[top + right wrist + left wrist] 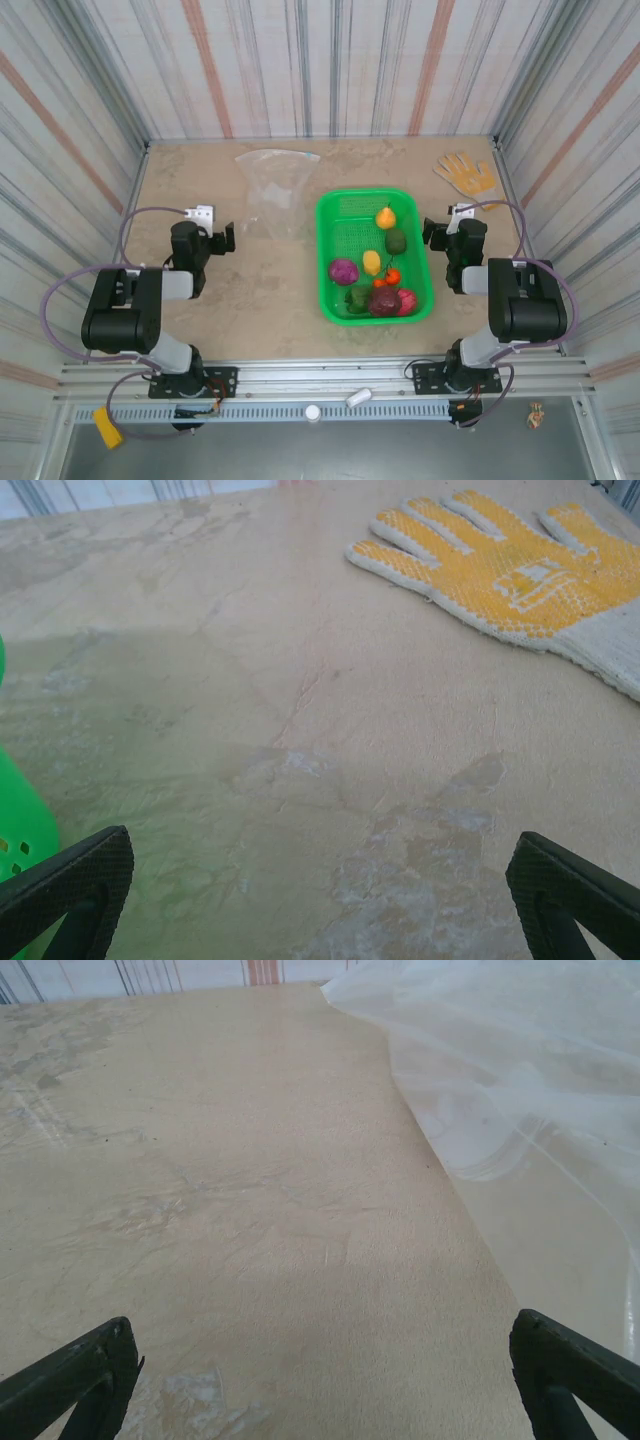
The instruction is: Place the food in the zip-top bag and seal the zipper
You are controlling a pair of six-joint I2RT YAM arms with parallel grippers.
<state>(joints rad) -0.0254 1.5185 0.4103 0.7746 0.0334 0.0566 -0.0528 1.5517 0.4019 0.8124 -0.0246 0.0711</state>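
The food lies in a green mesh basket [335, 215]: a purple piece [343, 270], a yellow piece [371, 262], a yellow pear-like piece [385, 216], a dark green piece [396, 241], a magenta piece [385, 301], red and orange bits beside them. The clear zip-top bag [272, 185] lies flat on the table beyond the basket's left corner; its edge shows in the left wrist view [520, 1080]. My left gripper [222, 238] rests open left of the basket, nothing between its fingers [80, 1370]. My right gripper [432, 232] rests open right of the basket, its fingers [70, 875] empty.
A yellow-and-white work glove [464, 172] lies at the back right of the table [190, 200], also large in the right wrist view [500, 570]. Striped walls close in the table on three sides. The basket's green wall [18, 820] is just left of my right gripper.
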